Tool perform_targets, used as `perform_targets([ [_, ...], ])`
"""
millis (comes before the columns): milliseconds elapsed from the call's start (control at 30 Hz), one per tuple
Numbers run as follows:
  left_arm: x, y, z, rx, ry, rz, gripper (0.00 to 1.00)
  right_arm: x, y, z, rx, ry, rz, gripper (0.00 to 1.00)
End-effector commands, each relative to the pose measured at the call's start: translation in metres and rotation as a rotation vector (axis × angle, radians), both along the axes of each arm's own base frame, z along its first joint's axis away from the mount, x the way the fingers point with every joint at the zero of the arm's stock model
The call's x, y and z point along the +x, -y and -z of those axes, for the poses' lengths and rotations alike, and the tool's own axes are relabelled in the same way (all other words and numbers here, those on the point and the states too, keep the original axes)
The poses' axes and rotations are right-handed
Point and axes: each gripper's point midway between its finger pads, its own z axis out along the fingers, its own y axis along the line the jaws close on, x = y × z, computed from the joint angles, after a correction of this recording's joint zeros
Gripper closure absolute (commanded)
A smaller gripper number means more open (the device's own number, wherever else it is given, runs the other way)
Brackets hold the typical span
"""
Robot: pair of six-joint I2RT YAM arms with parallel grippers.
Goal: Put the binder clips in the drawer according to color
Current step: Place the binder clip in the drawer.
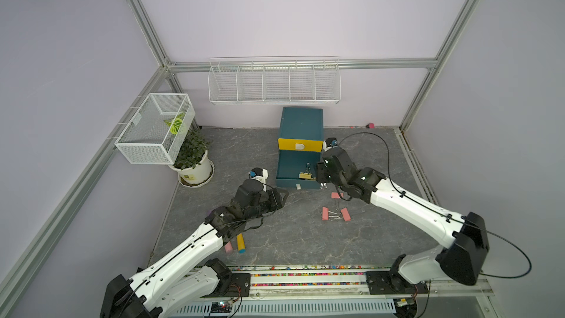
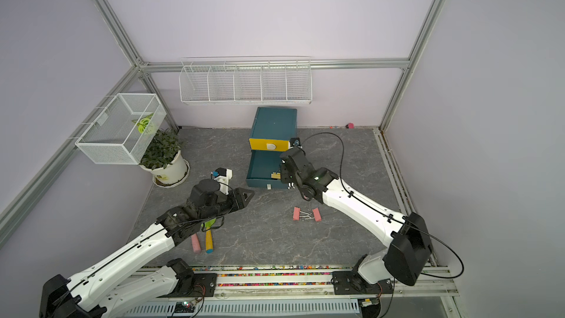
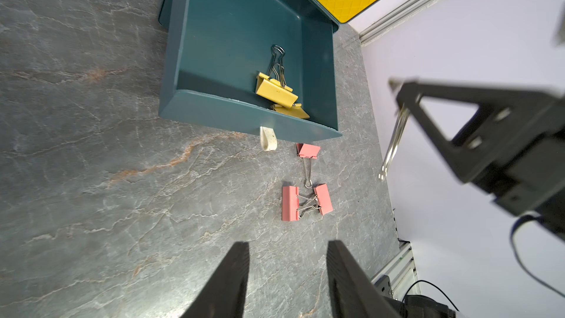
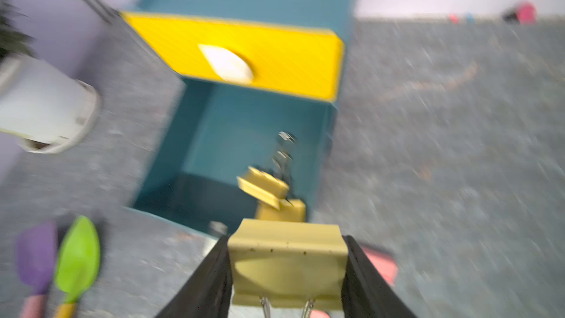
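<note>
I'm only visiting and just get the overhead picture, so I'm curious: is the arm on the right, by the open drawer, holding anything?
Observer: Yes. Its wrist camera shows the right gripper shut on a yellow clip.
Visitor: Is anything in the drawer?
Observer: The left wrist camera shows two more yellow clips in the open drawer, one lying partly over the other.
Visitor: And the left arm?
Observer: The left gripper is open and empty.
</note>
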Motion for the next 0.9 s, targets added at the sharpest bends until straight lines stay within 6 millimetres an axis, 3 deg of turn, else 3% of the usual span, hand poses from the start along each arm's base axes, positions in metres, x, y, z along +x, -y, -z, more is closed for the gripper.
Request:
perform_targets([
  [0,-0.002,0.006,0.007,-0.008,-0.012,0.008,0.53,0.022,-0.029,-0.011,-0.007,0.099,-0.025,0.53],
  [133,-0.005,0.010,0.018,-0.015,-0.031,0.010,0.54,0.039,-0.059,-0.012,-0.028,0.168,-0.053,0.54],
  [367,-0.008,0.013,0.036,-0.062,-0.074,-0.003,0.55,0.057,-0.093,0.013,-0.066,0.199,-0.086,0.55],
  [600,-0.008,0.018,0.046,-0.083,-0.100,-0.005,0.57,0.061,-0.105,0.040,-0.099,0.141,-0.107,0.55],
  [867,-0.005,0.019,0.054,-0.088,-0.137,-0.037,0.59,0.060,-0.107,0.065,-0.137,0.029,-0.098,0.45],
])
